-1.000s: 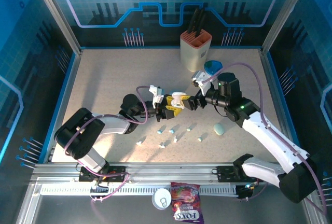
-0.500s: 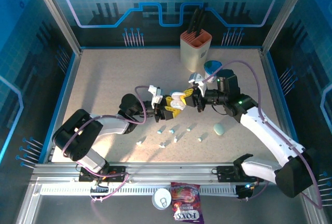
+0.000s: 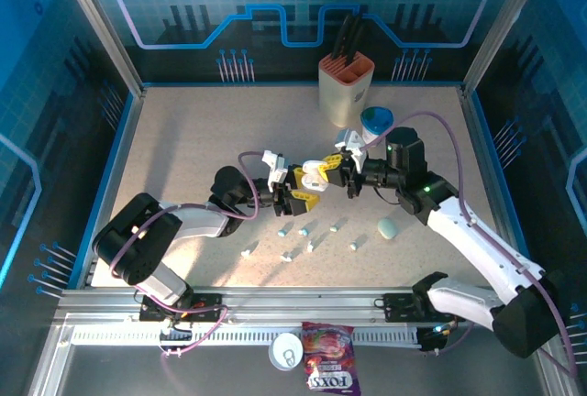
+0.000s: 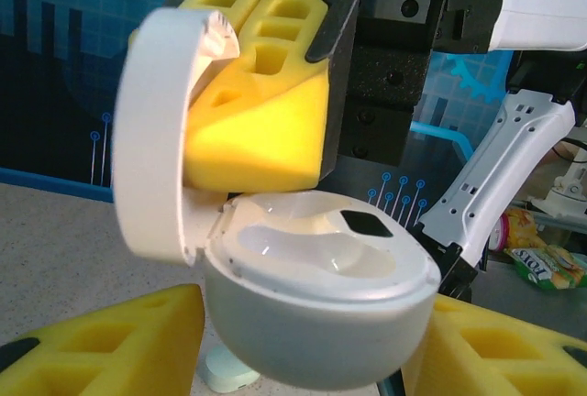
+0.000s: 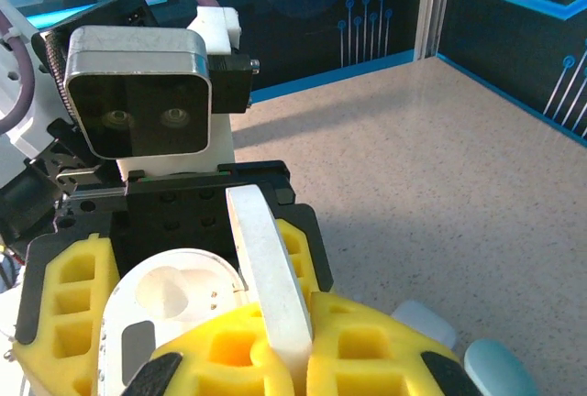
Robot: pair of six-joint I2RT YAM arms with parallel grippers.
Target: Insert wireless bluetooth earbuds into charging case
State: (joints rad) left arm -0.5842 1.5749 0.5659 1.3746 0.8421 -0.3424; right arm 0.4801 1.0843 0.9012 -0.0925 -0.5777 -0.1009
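The left gripper and right gripper meet above the middle of the speckled beige table.

1. Case: the white pebble-shaped plastic charging case is off the table between the two grippers. Its hinged lid stands open and upright, and the two moulded sockets in the body face up, both vacant.
2. Right gripper: its yellow foam pads are pressed together on the edge of the hinged lid.
3. Left gripper: its yellow foam pads flank the case body on both sides. The pads appear to touch the shell, but whether they grip it cannot be told.
4. Earbuds: the small white and pale blue stemmed earbuds lie scattered on the table just in front of the grippers, apart from each other.
5. A second, pale green pebble-shaped case lies shut on the table to the right of the earbuds.
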